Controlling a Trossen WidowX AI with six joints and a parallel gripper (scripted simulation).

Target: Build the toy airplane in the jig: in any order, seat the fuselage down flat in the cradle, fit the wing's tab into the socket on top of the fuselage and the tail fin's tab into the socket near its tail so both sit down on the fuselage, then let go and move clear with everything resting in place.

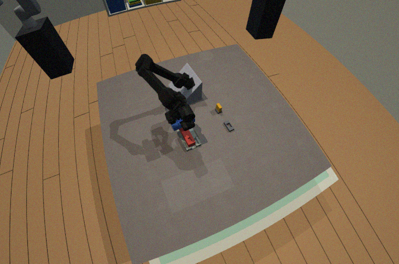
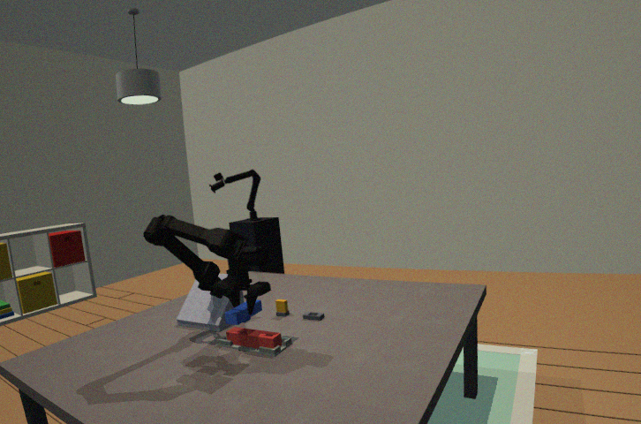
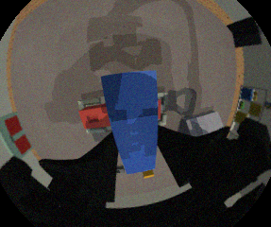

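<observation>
The red fuselage (image 1: pixel 188 138) (image 2: pixel 246 338) (image 3: pixel 93 117) lies in the grey cradle (image 1: pixel 192 148) (image 2: pixel 269 352), looking flat. My gripper (image 1: pixel 182 124) (image 2: pixel 244 307) (image 3: pixel 134 129) is shut on the blue wing (image 1: pixel 176 125) (image 2: pixel 237 315) (image 3: pixel 132 96). The wing is held above the fuselage, crosswise to it in the wrist view, with a gap below it in the exterior view. It hides the fuselage's middle in the wrist view, and its tab is hidden. The yellow tail fin (image 1: pixel 219 107) (image 2: pixel 281 305) (image 3: pixel 148 174) stands upright in a small dark holder.
A small grey holder (image 1: pixel 232 128) (image 2: pixel 306 316) with an open middle lies near the tail fin. A pale grey wedge-shaped block (image 1: pixel 197 93) (image 2: pixel 193 306) (image 3: pixel 205 124) stands behind the cradle, close to the arm.
</observation>
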